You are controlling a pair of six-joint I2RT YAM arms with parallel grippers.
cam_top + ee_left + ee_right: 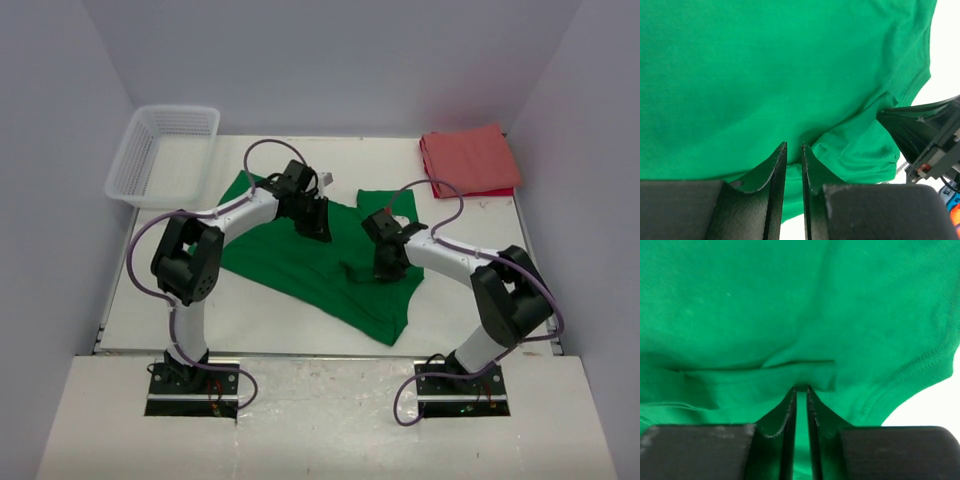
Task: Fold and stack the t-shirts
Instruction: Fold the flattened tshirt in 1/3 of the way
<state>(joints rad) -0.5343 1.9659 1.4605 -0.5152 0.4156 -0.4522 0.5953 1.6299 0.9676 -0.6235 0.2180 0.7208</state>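
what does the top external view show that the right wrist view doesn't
Only top external: the white mesh basket at the far left, the folded salmon-red t-shirt at the far right, and both arms over the cloth.
Only right wrist: the right gripper close up, its fingers nearly together on a raised fold, and the stitched hem.
Both: the green t-shirt spread on the white table.
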